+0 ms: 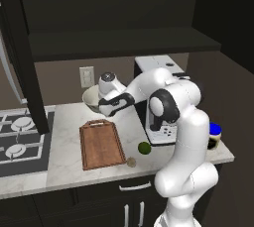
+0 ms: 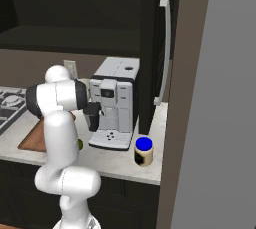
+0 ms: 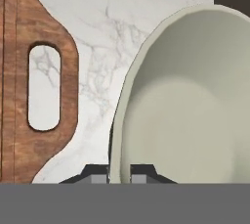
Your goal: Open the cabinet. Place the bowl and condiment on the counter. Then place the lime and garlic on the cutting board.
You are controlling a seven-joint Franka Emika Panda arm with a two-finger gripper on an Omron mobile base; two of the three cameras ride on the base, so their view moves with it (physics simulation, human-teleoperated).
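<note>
The round ceramic bowl is plain cream-white inside, and the rectangular wooden cutting board is reddish-brown with darker grain streaks. Grey veins run through the light grey-white marbled stone counter. The small round lime is green, the small garlic bulb beige-tan, and the small pale yellowish-bodied condiment jar has a blue lid and dark label.

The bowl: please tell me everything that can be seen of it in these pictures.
The bowl is round, cream-white and looks ceramic, with a smooth, empty inside and a thin rim. It stands upright at the back of the marbled counter, near the wall, just beyond the handle end of the cutting board but apart from it. The gripper is shut on its rim, one finger inside and one outside. Whether its base rests on the counter cannot be told.
</note>
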